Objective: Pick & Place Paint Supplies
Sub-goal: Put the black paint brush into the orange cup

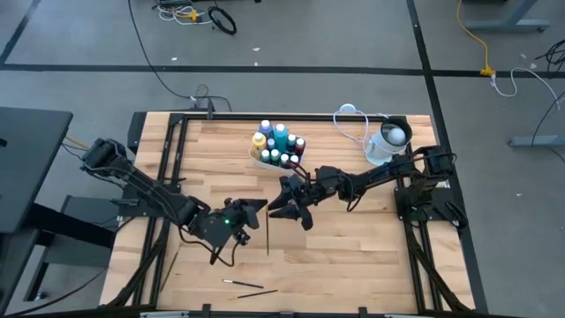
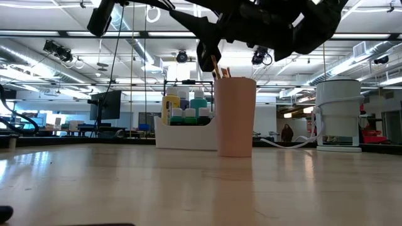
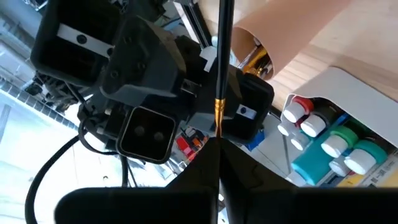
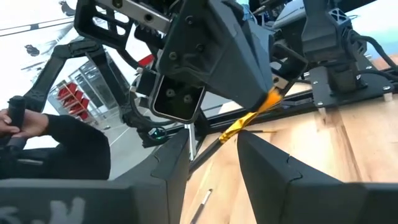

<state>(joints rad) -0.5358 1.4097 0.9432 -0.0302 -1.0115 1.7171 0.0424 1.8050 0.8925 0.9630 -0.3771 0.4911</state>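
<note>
My left gripper (image 1: 256, 212) hangs above the middle of the table, shut on a thin dark-handled brush (image 1: 267, 231) with a gold ferrule (image 3: 219, 115). My right gripper (image 1: 290, 205) faces it from the right, open; the ferrule (image 4: 249, 121) shows just past its fingertips (image 4: 214, 146), and I cannot tell whether it touches them. A beige cup (image 2: 235, 116) with brushes in it stands on the table under the grippers. Behind it, a white caddy (image 1: 256, 155) holds white-capped paint bottles (image 3: 329, 146). My left gripper pinches the brush between its two fingers, just beside the gold ferrule (image 3: 219, 132), at the brush's thin end. The dark handle (image 3: 225, 37) sticks out from the fingers, and the whole brush is lifted clear of the table.
Two more brushes (image 1: 240, 283) lie on the wood near the front edge. A white-and-grey round container (image 1: 387, 141) with a cable stands at the far right. Black frame rails (image 1: 168, 159) run along the table's edges. A person's dark sleeve (image 4: 68, 140) shows beyond the table.
</note>
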